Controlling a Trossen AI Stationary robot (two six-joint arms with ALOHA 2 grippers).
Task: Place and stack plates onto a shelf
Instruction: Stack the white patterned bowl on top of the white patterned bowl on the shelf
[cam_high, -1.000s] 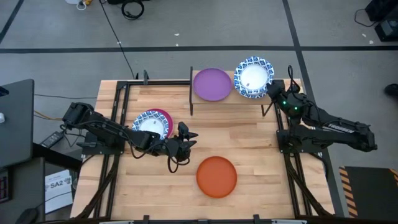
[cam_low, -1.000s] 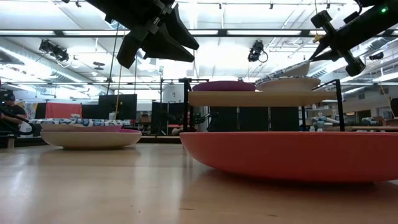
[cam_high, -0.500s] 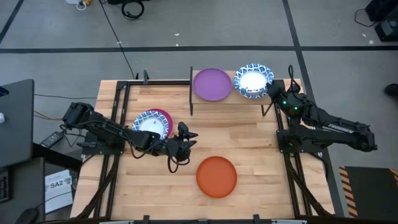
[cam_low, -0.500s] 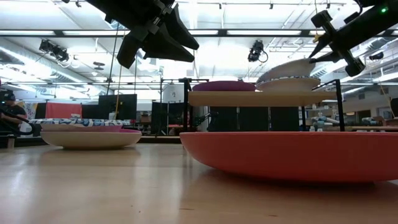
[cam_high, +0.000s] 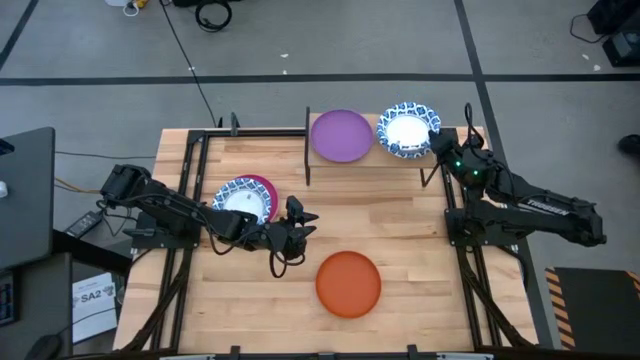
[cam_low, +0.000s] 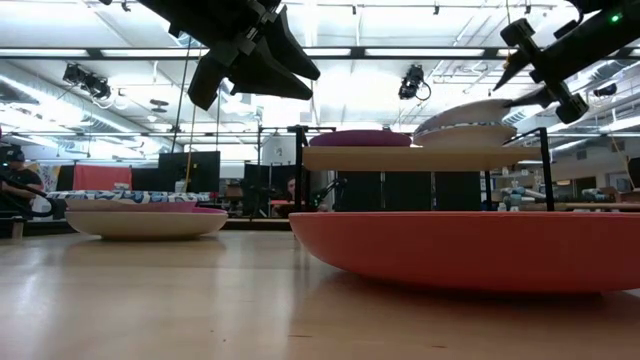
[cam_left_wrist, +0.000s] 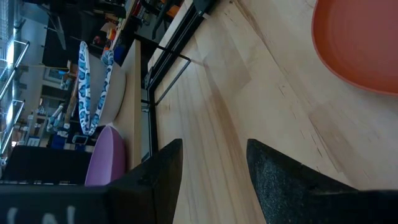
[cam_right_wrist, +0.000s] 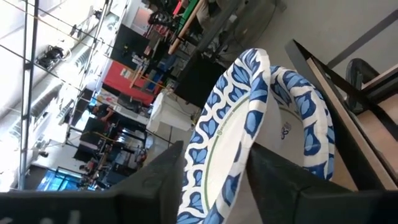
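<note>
The shelf (cam_low: 400, 158) stands at the table's far side. On it sit a purple plate (cam_high: 341, 135) and, to its right, two blue-rimmed white plates, one on the other. The upper one (cam_low: 470, 110) is tilted, its right edge raised; the lower one (cam_low: 465, 134) lies flat. My right gripper (cam_high: 437, 143) is open at the shelf's right end, its fingers on either side of the upper plate's rim (cam_right_wrist: 249, 118). My left gripper (cam_high: 303, 224) hangs open over the table's middle, holding nothing. An orange plate (cam_high: 348, 283) lies near the front. My right gripper has the upper plate's right-hand rim (cam_right_wrist: 231, 163) between its parted fingers, which come nearly level from the table's right. Whether either finger touches the rim I cannot tell. The plate's left part rests on the lower plate, and its right edge is tilted up.
On the table's left a blue-rimmed plate (cam_high: 240, 198) lies on a magenta plate (cam_high: 267, 188). Black frame rails run along both table sides (cam_high: 190, 170). Bare wood lies between the shelf and the orange plate.
My right gripper has opened without moving away. The upper blue-rimmed plate has come down onto the plate beneath it on the shelf and lies tilted, its right edge up. My left arm has kept still.
</note>
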